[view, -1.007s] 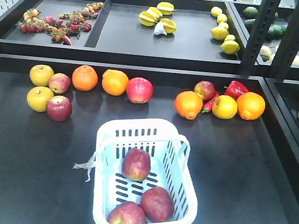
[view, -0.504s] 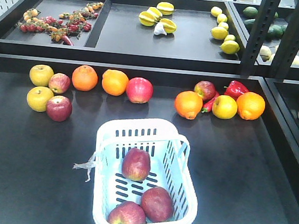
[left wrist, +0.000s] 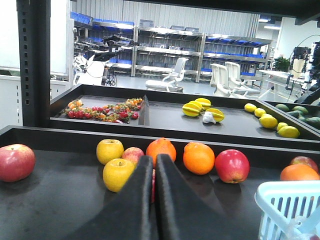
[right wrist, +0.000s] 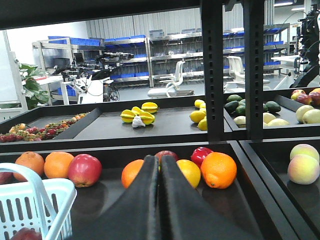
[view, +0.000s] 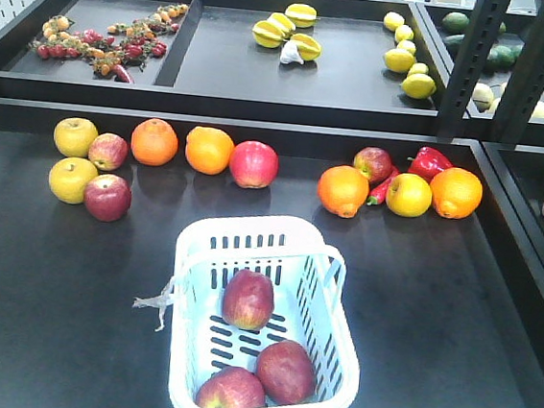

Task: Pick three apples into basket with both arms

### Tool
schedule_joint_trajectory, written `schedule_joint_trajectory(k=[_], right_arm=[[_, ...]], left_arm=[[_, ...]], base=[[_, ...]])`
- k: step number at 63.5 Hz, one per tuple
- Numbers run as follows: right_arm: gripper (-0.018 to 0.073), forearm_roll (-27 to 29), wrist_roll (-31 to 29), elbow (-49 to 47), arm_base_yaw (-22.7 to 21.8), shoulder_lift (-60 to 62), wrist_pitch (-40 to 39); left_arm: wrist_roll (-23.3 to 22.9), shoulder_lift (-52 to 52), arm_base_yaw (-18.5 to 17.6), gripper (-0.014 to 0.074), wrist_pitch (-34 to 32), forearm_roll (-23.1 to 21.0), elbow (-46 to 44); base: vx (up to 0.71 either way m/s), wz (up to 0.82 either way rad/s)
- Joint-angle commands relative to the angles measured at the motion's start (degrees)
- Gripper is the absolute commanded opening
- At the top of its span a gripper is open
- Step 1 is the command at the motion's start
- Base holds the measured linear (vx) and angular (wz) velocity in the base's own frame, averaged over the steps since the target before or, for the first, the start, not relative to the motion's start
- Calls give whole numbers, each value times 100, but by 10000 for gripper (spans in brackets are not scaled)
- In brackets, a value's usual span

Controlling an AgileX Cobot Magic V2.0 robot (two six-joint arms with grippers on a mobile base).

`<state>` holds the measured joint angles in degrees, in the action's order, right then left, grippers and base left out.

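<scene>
Three dark red apples (view: 248, 299) are seen lying inside the pale basket (view: 240, 235) at lower centre of the front view, two at its near end, one toward the middle. In the wrist views, the left gripper (left wrist: 154, 172) and right gripper (right wrist: 160, 172) are shown pressed closed and empty, low in frame. Oranges (view: 154, 142) and yellow apples (view: 75, 136) are lined across the shelf behind.
</scene>
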<state>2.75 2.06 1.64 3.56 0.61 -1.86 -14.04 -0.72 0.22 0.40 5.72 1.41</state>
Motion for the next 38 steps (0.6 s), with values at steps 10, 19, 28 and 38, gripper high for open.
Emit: schedule_joint_trajectory(k=[10,19,28,38], right_arm=[[-9,-32,6,85,-27,59,-430],[-9,-32,6,85,-27,59,-430],[-9,-32,6,85,-27,59,-430],[-9,-32,6,85,-27,59,-430]], left_arm=[[-2,-84,-4,-6,-402,-38,131],[-2,-84,-4,-6,-402,-38,131],[-2,-84,-4,-6,-402,-38,131],[-2,-84,-4,-6,-402,-38,131]], base=[[0,0],[0,0],[0,0],[0,0]])
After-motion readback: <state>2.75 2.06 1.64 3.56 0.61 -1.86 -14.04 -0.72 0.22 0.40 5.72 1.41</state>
